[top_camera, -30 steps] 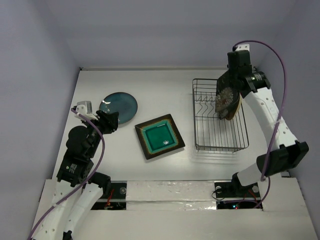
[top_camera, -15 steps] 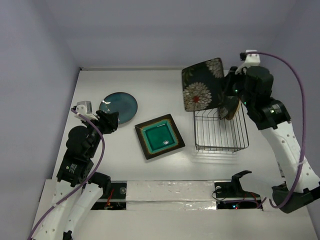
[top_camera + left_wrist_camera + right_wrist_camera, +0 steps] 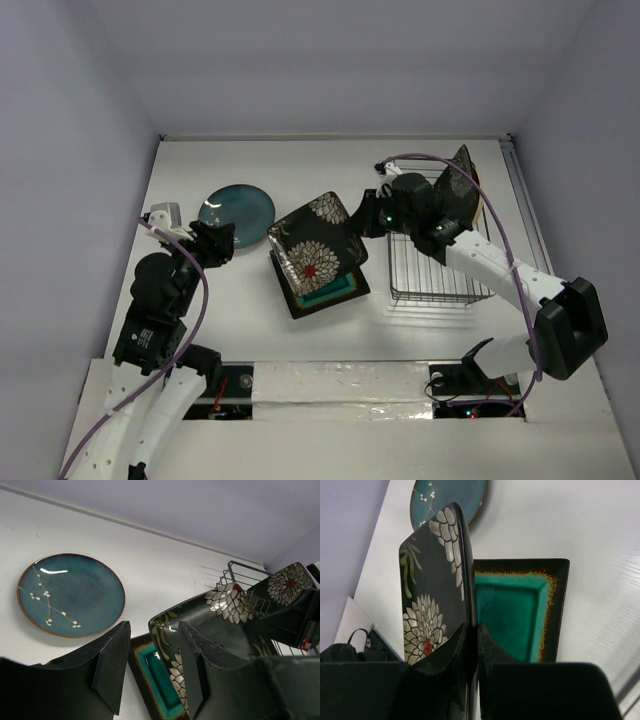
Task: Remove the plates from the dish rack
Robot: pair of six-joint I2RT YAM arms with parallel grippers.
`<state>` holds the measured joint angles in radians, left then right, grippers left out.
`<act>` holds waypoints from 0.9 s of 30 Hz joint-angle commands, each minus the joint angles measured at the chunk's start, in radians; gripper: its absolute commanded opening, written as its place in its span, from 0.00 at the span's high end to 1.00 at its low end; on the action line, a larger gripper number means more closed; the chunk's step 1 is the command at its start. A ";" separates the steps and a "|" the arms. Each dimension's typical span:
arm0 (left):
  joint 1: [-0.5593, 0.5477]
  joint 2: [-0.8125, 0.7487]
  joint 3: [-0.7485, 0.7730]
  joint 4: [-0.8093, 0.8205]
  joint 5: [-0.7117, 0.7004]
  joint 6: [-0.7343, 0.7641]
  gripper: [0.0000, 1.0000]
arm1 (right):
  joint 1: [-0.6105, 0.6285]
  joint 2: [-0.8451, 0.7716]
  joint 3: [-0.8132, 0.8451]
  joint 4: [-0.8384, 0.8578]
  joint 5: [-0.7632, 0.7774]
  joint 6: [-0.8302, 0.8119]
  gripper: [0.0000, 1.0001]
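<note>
The right gripper [image 3: 358, 226] is pressed together on one edge of the black floral plate [image 3: 316, 250], its two fingers [image 3: 451, 652] pinching the rim from either side in the right wrist view. The plate juts out ahead of the fingertips, tilted, with its flowered face turned up toward the overhead camera. Directly beneath and just ahead of this gripper lies the teal-centred square plate [image 3: 338, 291], flat on the table [image 3: 300, 165]; the floral plate hangs over most of it, and whether the two touch cannot be told. Farther ahead of the fingertips, beyond both square plates, the round teal plate [image 3: 238, 214] lies flat. Behind the gripper, back along its arm, sits the dish rack [image 3: 440, 262], with another black floral plate [image 3: 465, 195] standing on edge at its far end.

The left gripper [image 3: 216, 243] hovers with its fingers [image 3: 112, 662] spread and nothing between them. The round teal plate lies just ahead of it and to its left, close to the fingertips. The teal-centred square plate and the floral plate above it are ahead and to its right, with the rack beyond them
</note>
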<state>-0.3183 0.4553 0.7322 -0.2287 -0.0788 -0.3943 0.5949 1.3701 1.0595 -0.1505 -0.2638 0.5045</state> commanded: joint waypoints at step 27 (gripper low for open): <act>0.005 -0.012 -0.005 0.040 0.010 0.011 0.59 | 0.048 0.162 -0.122 0.322 0.083 0.123 1.00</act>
<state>-0.3183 0.4541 0.7322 -0.2287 -0.0792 -0.3939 0.6338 1.5520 0.9009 0.0620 -0.1913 0.6056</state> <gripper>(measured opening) 0.404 0.140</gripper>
